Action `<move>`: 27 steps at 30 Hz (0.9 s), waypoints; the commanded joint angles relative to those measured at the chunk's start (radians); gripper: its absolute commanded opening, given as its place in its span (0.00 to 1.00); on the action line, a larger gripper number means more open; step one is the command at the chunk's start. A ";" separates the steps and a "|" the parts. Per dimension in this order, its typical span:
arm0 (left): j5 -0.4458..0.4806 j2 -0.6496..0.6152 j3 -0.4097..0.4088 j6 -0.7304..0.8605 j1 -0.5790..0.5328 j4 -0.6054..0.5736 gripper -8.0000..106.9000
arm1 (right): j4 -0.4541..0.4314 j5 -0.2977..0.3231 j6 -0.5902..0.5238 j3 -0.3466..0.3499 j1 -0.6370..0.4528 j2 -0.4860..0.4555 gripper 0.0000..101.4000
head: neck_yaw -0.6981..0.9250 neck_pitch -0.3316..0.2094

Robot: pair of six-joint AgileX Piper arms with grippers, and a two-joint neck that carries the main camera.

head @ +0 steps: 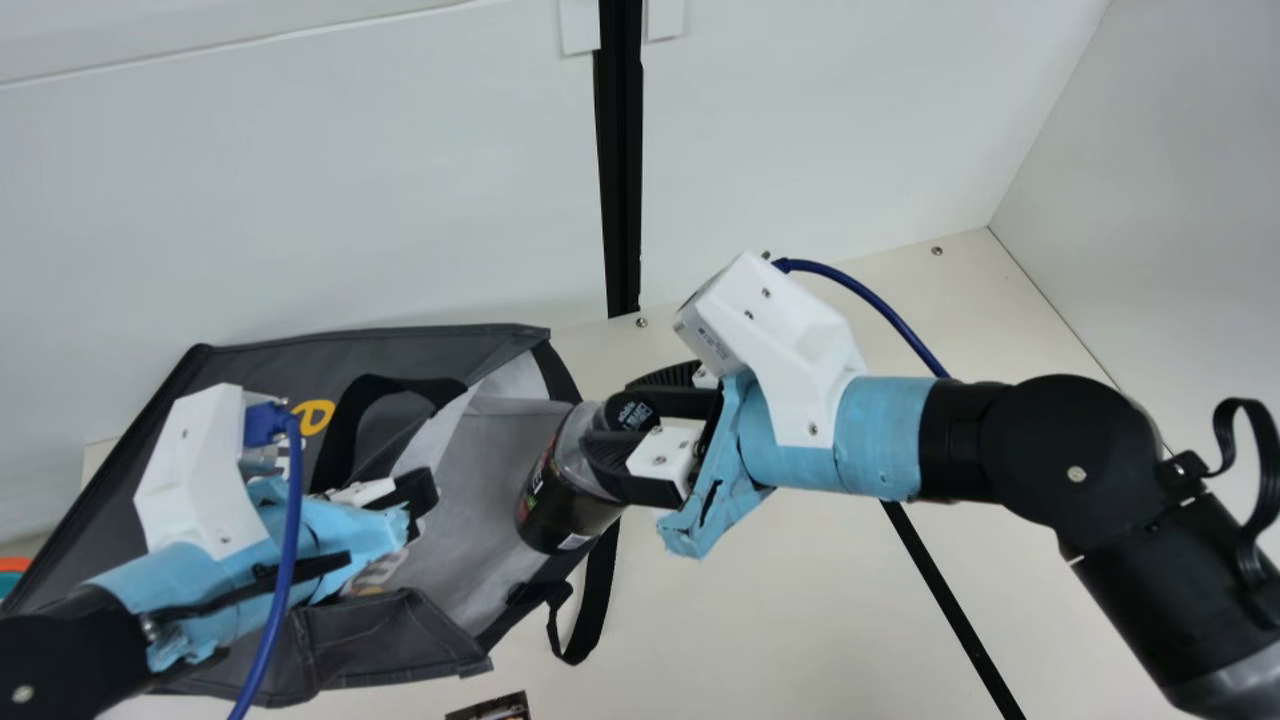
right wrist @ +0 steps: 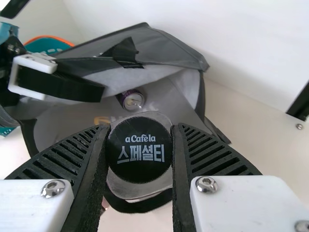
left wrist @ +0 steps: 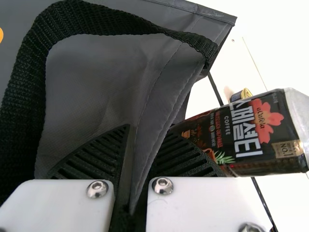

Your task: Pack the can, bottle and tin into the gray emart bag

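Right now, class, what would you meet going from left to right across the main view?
Teal-and-orange basket at the edge, left gripper, dark bottle, right gripper closed around the bottle's neck.

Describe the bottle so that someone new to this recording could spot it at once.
Find the big gray bag on the main view's left, then its open mouth. There the right gripper holds the bottle by its capped end. Its black cap and red-flowered dark label distinguish it from the small purple can inside the bag.
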 commanded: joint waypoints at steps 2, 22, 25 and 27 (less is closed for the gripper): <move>0.000 0.000 0.000 0.000 0.000 0.000 0.16 | 0.025 -0.013 -0.027 0.011 0.011 0.010 0.00 | -0.001 -0.023; 0.000 0.000 0.000 0.000 0.000 0.000 0.16 | 0.118 -0.164 -0.154 0.037 0.118 0.135 0.00 | -0.001 -0.023; 0.000 0.000 0.000 0.000 0.000 0.000 0.16 | 0.138 -0.181 -0.178 0.037 0.126 0.158 0.00 | -0.001 -0.023; 0.000 0.000 0.000 0.000 0.000 0.000 0.16 | 0.151 -0.190 -0.194 0.037 0.130 0.174 0.00 | -0.001 -0.023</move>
